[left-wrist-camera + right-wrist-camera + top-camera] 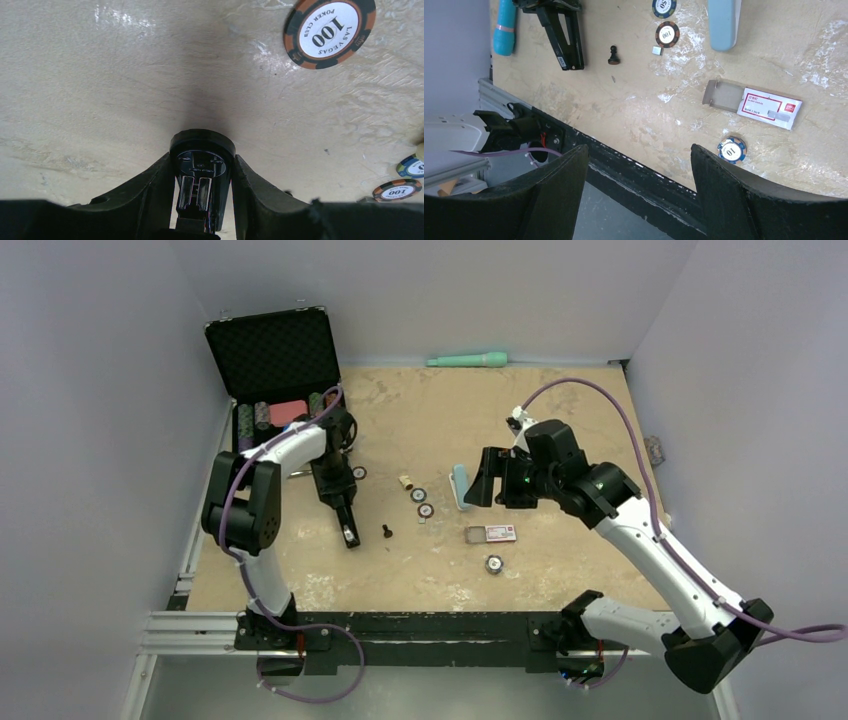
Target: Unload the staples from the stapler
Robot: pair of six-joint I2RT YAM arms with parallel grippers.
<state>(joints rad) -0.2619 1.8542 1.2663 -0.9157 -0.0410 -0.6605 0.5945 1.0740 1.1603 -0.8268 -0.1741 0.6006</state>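
Note:
The black stapler (342, 512) lies on the table, swung open, its two arms spread (560, 31). My left gripper (331, 483) is shut on its rounded end (202, 150), a finger (150, 195) pressed on each side. The staples (657, 50), a tiny grey strip, lie on the table beside an orange-and-black chip (667, 34), right of the stapler (421, 521). My right gripper (478, 480) hangs open and empty above the table's middle, its fingertips (574, 160) wide apart (639, 155).
A red-and-white staple box (492, 533) (769, 107) and a blue chip (731, 150) lie near the front. A black pawn (387, 532), several chips (418, 495), a light blue case (460, 485), a teal pen (468, 360) and an open black chip case (275, 355) surround them.

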